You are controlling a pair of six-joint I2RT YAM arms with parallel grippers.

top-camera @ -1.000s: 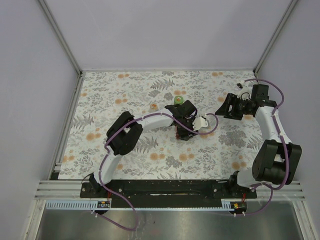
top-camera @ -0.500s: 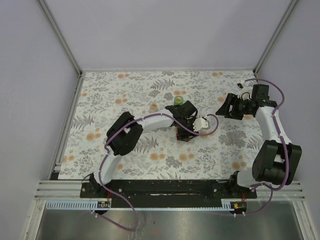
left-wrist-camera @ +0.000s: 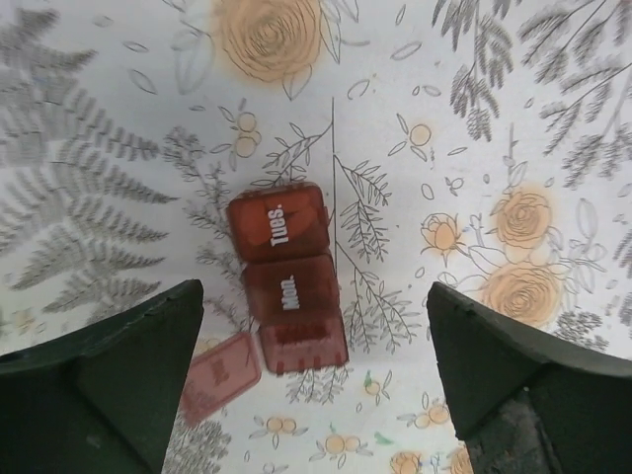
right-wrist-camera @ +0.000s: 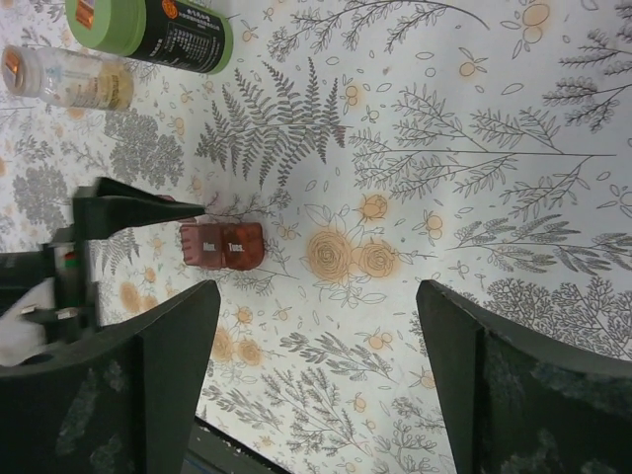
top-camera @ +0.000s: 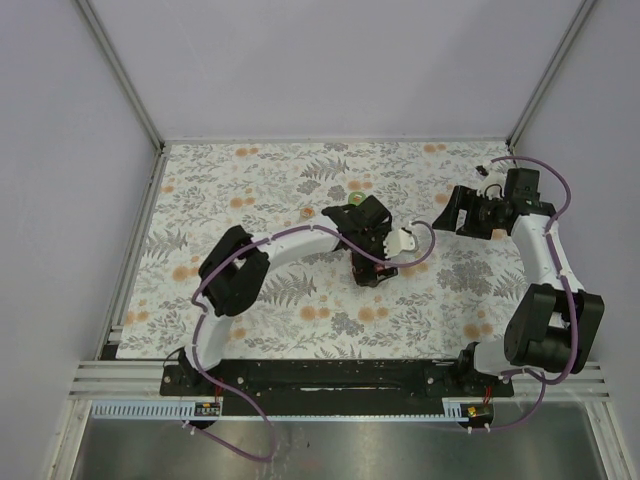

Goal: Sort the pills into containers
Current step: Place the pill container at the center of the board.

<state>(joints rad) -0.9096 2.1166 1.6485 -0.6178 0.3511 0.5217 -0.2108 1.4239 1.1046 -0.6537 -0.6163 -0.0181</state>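
Left gripper just sprung from half-closed to fully spread, nothing held; elbow swung left, wrist tilted down over dark-red pill box. Box flat on floral cloth mid-counter, between jaws, untouched; near lid flipped open, "Mon." and "Tues." lids down. Looks like release, next pill due. No pills discernible. Green bottle and pale bottle just beyond box. Right gripper widened too, empty, hovering far right.

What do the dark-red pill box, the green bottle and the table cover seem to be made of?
Pill box: likely translucent plastic, slightly glossy, with day names printed on the lids. Green bottle: probably plastic, smooth, with a dark printed label. Table cover: printed cloth or vinyl, matte; I cannot tell which.
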